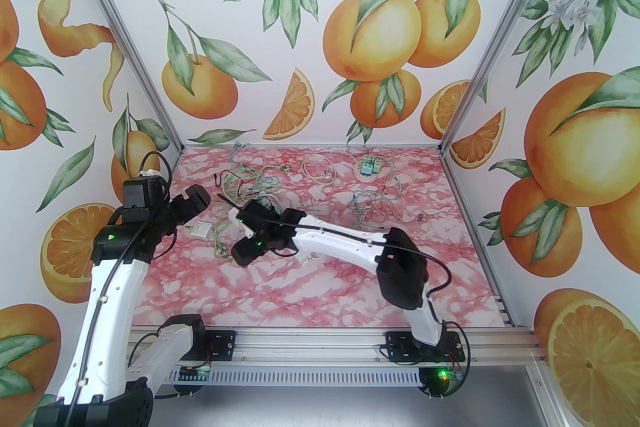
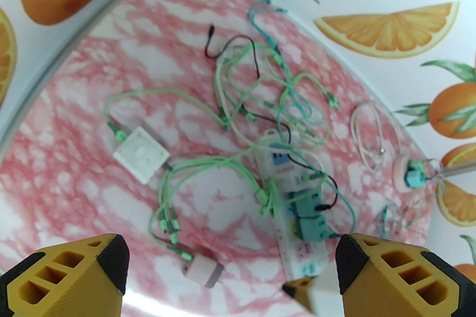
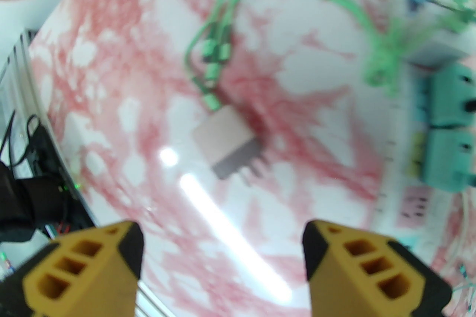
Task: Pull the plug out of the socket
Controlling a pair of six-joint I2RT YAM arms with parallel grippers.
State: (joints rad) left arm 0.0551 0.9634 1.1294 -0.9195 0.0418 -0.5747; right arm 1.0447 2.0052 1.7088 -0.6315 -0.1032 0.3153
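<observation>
A pinkish-white plug (image 3: 227, 142) lies loose on the pink marble table, its metal prongs bare and green cables running from its back. It sits apart from the socket, a white power strip (image 3: 399, 174) that carries two teal adapters (image 3: 446, 122). My right gripper (image 3: 221, 252) hovers open just above and short of the plug, with nothing between its fingers. The left wrist view shows the same plug (image 2: 202, 271) and strip (image 2: 293, 204). My left gripper (image 2: 232, 263) is open and empty, raised over the table's left side (image 1: 192, 204).
A white square box (image 2: 141, 154) lies left of the strip with green leads plugged in. A tangle of green and black cables (image 2: 260, 92) spreads behind the strip. Farther back are a white cable coil (image 1: 320, 167) and a teal adapter pair (image 1: 372, 164).
</observation>
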